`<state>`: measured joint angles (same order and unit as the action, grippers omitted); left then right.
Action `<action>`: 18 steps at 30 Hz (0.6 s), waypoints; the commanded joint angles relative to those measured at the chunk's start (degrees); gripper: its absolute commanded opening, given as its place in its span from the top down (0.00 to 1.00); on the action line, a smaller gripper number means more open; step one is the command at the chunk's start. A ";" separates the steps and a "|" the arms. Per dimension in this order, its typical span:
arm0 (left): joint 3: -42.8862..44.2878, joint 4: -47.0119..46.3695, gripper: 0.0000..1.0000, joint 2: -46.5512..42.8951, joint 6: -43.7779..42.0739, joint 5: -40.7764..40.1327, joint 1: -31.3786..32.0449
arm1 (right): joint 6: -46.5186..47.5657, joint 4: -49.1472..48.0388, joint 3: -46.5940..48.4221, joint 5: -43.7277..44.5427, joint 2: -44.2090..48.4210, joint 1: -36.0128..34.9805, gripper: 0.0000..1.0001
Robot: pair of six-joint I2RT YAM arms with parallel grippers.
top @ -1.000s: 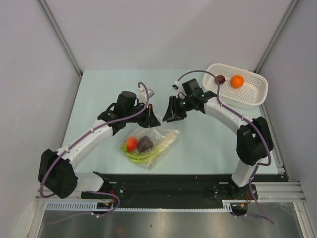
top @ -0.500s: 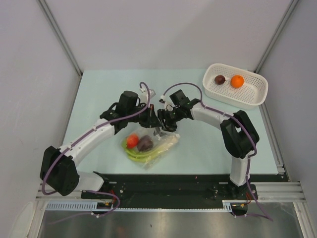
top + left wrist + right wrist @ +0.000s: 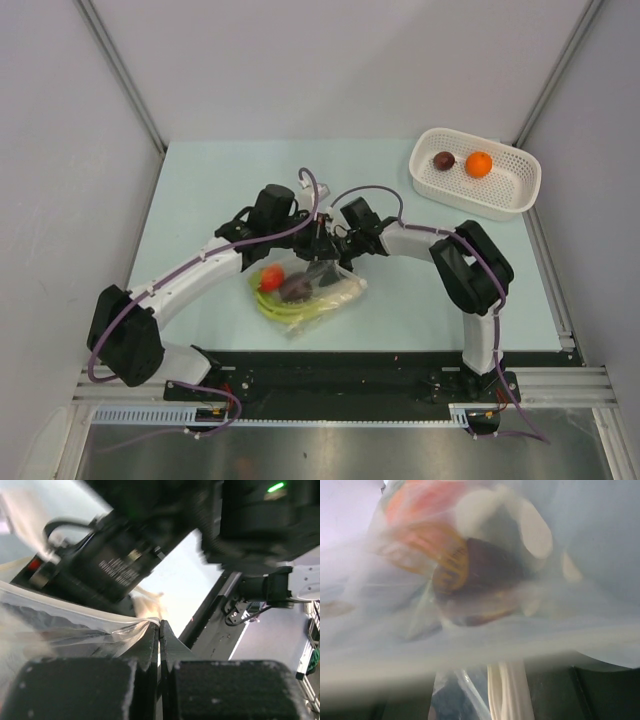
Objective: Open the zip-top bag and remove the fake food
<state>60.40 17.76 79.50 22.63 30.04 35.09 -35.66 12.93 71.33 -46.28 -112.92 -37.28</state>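
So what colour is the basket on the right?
The basket is white, clearest from the top external view.

Top view bright, even and sharp, faint soft shadows on the pale table (image 3: 200, 190); left wrist view smeared by motion blur, background glaring white; right wrist view defocused, the zip-top bag (image 3: 480, 645) a milky haze, perhaps too near the lens.

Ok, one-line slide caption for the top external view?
Both arms meet over the zip-top bag mid-table, left gripper pinching its edge; the basket holds an orange ball and a dark lump.
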 commanded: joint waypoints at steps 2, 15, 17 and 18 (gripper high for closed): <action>2.97 -3.96 1.00 -1.19 0.92 -1.74 0.68 | -7.58 -11.25 -4.79 -1.71 3.67 1.24 0.32; 4.20 -5.98 1.00 0.83 2.59 0.98 1.56 | -10.56 -19.69 -8.84 -2.41 2.80 -1.57 0.15; 4.20 -5.89 1.00 1.09 2.68 1.16 2.43 | -12.85 -22.76 -9.10 -1.54 2.18 -1.57 0.13; 4.20 -5.89 1.00 1.18 2.68 1.25 2.70 | -13.55 -23.47 -9.19 -0.92 2.01 -1.48 0.13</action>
<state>61.65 15.53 80.64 24.21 29.08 36.27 -45.10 -3.03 62.74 -48.05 -111.42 -38.54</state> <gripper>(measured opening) 0.003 0.862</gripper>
